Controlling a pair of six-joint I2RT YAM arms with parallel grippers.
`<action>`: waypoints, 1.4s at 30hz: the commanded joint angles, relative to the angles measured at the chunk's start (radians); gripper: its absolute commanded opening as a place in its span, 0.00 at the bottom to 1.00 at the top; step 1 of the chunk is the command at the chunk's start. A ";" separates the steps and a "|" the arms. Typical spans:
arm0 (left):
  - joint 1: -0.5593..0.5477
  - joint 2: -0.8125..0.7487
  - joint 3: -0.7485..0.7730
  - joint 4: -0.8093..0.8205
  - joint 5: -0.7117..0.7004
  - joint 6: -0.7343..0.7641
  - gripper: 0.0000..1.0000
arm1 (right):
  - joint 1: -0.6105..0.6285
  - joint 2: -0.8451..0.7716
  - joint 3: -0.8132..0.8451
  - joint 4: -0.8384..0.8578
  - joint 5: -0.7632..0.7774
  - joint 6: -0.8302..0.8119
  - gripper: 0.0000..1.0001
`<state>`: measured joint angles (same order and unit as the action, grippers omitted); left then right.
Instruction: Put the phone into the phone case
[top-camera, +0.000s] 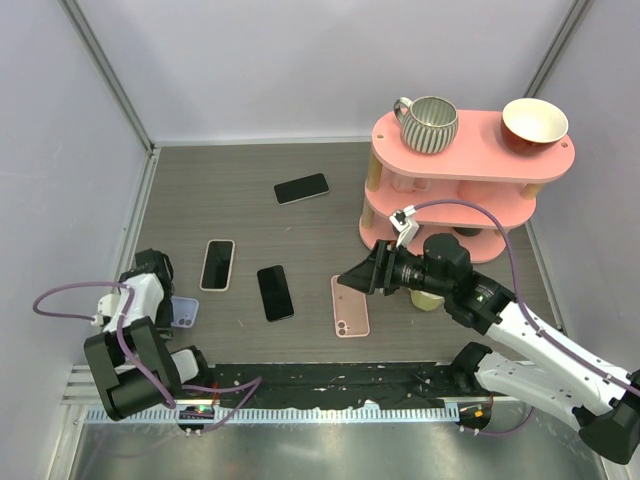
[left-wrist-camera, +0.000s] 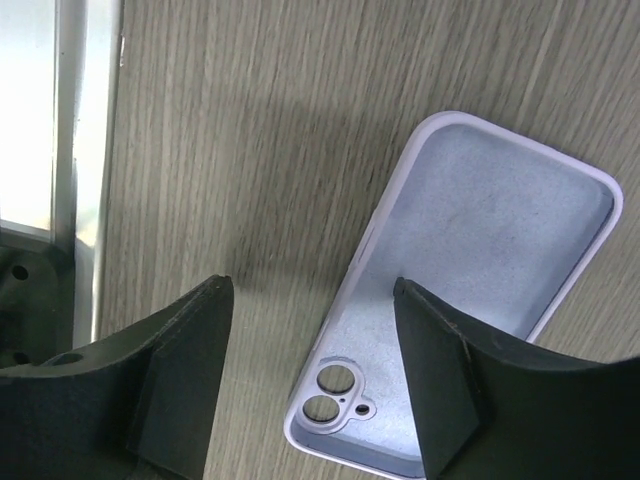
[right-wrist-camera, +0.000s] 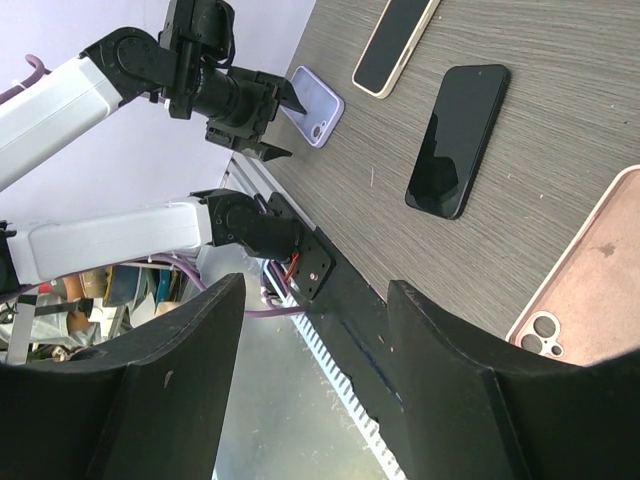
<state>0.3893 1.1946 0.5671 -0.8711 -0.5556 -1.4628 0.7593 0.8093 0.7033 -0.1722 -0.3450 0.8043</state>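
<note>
**Worktop** (top-camera: 240, 220): grey wood grain, walled on three sides, both arm bases at its near edge.

1. **Lavender case** (left-wrist-camera: 480, 250): lies flat at the left side of the worktop, hollow side up and empty. Its camera cut-out is at the end nearest the left arm.
2. **Left claw** (left-wrist-camera: 312, 320): released, fingers spread wide and low over the worktop. The case's camera-end corner lies in the gap. One finger crosses in front of the case's long side and the other stands well apart from it. Nothing is grasped.
3. **Black phone** (top-camera: 275, 292): loose and screen up near the middle front of the worktop, between the cream-cased phone and the pink case. It touches neither, and sits in no case.
4. **Pink case** (top-camera: 350, 306): flat, just right of the black phone, camera cut-out toward the near edge.
5. **Right claw** (right-wrist-camera: 315, 300): released and empty, fingers apart, held above the worktop beside the pink case.
6. **Cream-cased phone** (top-camera: 217, 264): screen up, left of the black phone.
7. **Second black phone** (top-camera: 301, 188): screen up, farther back, near the shelf.
8. **Pink shelf** (top-camera: 470, 140): three tiers, back right. The top tier carries a striped mug (top-camera: 428, 123) and a bowl (top-camera: 534, 125).
</note>
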 joint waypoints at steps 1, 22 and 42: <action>0.010 0.014 -0.012 0.012 -0.003 -0.030 0.65 | 0.002 -0.022 0.030 0.043 0.015 0.001 0.65; 0.008 -0.458 0.042 -0.134 0.200 0.085 0.00 | 0.116 0.082 0.001 0.103 0.254 0.087 0.63; -0.104 -0.606 -0.150 0.195 0.893 0.124 0.00 | 0.285 0.847 0.464 0.293 0.357 -0.048 0.62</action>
<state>0.3012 0.6052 0.4164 -0.7887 0.2131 -1.3457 1.0397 1.6104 1.0645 0.0574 -0.0006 0.8085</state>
